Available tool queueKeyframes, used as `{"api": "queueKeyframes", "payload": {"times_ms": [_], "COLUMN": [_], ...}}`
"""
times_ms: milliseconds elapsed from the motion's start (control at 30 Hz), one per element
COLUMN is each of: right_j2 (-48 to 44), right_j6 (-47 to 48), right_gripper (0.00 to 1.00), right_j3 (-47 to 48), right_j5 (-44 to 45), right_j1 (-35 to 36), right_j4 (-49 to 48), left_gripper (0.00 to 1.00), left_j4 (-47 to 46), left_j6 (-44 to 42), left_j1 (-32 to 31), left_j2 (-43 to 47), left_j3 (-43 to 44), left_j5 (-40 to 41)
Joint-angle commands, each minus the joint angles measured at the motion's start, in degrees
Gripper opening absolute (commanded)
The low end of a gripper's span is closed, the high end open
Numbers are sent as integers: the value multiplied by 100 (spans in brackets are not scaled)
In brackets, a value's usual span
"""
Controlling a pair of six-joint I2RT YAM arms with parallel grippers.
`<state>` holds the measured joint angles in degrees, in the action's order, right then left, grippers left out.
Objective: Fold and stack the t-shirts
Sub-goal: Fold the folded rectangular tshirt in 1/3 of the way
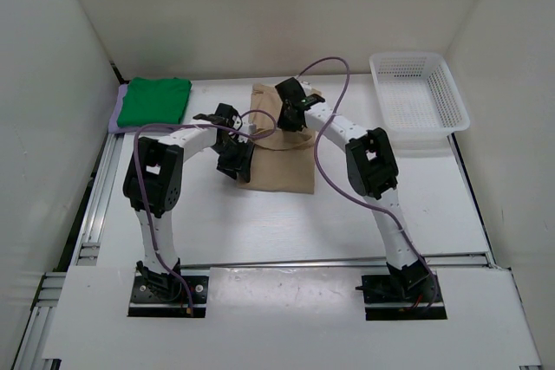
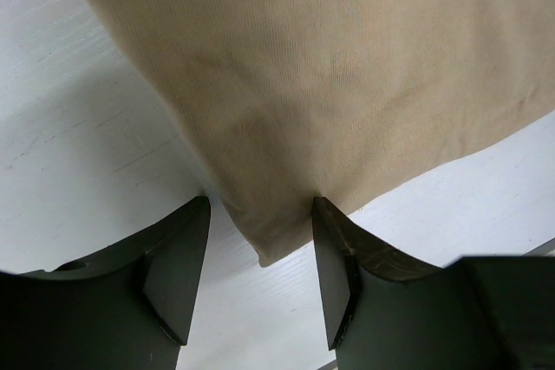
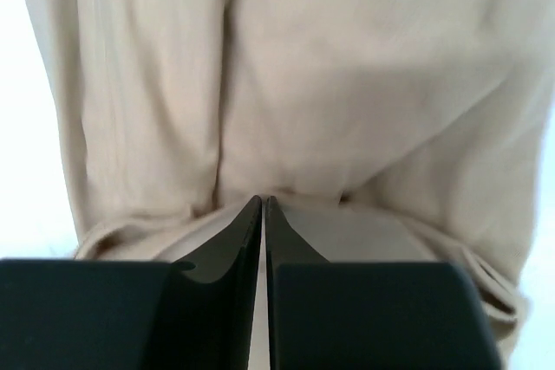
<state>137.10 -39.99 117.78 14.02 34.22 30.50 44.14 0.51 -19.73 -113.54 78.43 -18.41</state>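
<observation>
Top: three t-shirts. Green shirt (image 1: 154, 101) folded on lavender shirt (image 1: 116, 115), far left. Beige shirt (image 1: 282, 166) centre, long axis running away from me. One basket (image 1: 416, 93), far right. Left gripper (image 1: 234, 160) is nearer its near-left corner, right gripper (image 1: 290, 103) over the middle.
Left wrist: jaws apart, corner between them.
Right wrist: jaws together against cloth; can't tell if I'm pinching any.
</observation>
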Motion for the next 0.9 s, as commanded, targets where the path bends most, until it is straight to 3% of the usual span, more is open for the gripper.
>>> {"api": "queueKeyframes", "payload": {"times_ms": [0, 200, 333, 500, 667, 767, 867], "right_j2": [185, -59, -1008, -1983, -2161, -2231, -1934], "right_j6": [-106, 289, 369, 369, -166, -659, -712], "right_gripper": [8, 10, 10, 6, 1, 0, 0], "right_j3": [726, 932, -285, -1932, -2994, -3523, -3237], "right_j5": [373, -21, -496, -1208, -1542, -2166, -2219], "right_j1": [-248, -424, -425, -214, -125, -345, -346], "right_j4": [17, -52, -106, -588, -817, -1519, -1618], "left_gripper": [62, 62, 62, 63, 63, 63, 63], "left_j4": [-99, 173, 358, 411, 341, 341, 394], "left_j6": [-51, -51, -51, -51, -51, -51, -51], "left_j1": [-31, -102, -233, -233, -294, -357, -357], "left_j2": [-55, 139, 86, -124, -808, -1239, -1443], "left_j3": [-179, 399, 1050, 1103, 1936, 2516, 2887], "left_j5": [312, 558, 681, 576, 444, 646, 892]}}
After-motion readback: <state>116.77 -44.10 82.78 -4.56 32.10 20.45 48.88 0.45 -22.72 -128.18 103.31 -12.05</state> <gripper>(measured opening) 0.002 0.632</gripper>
